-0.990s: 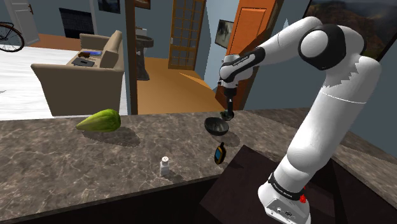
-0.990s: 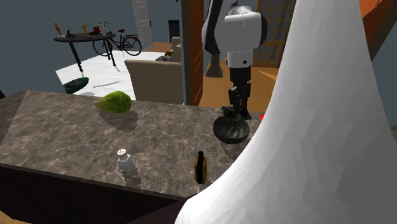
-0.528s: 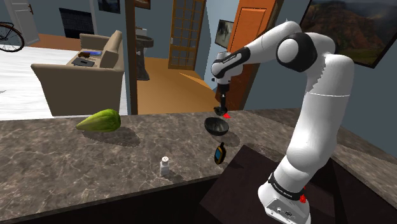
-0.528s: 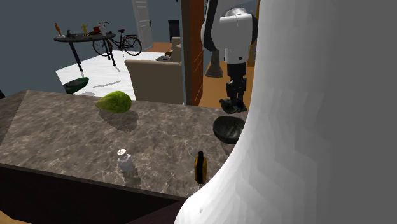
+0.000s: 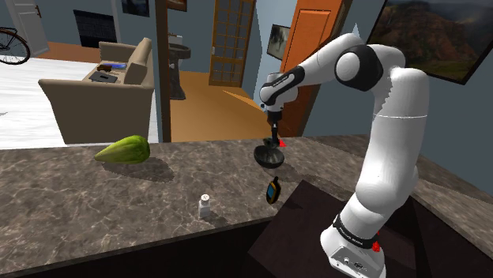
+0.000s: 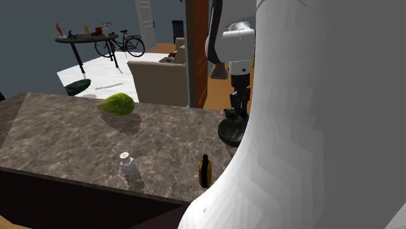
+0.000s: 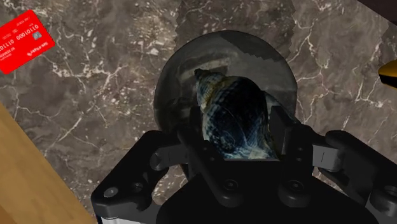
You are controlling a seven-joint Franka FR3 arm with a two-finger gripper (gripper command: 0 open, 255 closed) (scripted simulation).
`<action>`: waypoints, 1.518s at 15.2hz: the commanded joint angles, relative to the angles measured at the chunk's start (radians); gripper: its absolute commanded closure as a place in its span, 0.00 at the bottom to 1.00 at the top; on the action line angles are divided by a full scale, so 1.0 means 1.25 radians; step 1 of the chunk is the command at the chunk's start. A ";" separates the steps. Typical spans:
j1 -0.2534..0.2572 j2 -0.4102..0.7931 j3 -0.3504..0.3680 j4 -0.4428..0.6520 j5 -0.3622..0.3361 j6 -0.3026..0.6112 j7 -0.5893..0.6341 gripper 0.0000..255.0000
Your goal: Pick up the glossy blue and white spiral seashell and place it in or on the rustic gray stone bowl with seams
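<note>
Bowl: a dark gray round stone bowl (image 7: 167, 86) sits on your dark marbled tabletop (image 7: 95, 111).
Shell: the glossy dark-blue, pale-streaked spiral seashell (image 7: 229, 108) hangs over that bowl.
Tool: your black two-finger tool (image 7: 236, 132) grips the seashell's sides.

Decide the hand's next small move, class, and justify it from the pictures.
Probably open the hand to let go: its fingers clasp the seashell directly over the dark bowl, so the seashell should drop inside.
</note>
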 commanded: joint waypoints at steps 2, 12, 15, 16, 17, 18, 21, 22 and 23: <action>-0.003 0.019 0.001 -0.011 0.004 0.030 -0.001 1.00; -0.006 0.051 0.005 -0.017 0.011 0.068 -0.003 1.00; -0.006 0.051 0.005 -0.017 0.011 0.068 -0.002 0.00; -0.006 0.051 0.005 -0.017 0.011 0.068 -0.002 0.00; -0.006 0.051 0.005 -0.017 0.011 0.068 -0.002 0.00; -0.006 0.051 0.005 -0.017 0.011 0.068 -0.002 0.00; -0.004 0.039 0.004 -0.004 0.009 0.043 -0.001 0.00; -0.002 0.029 0.004 0.010 0.007 0.019 0.000 0.00; 0.000 0.019 0.003 0.025 0.005 -0.006 0.002 0.00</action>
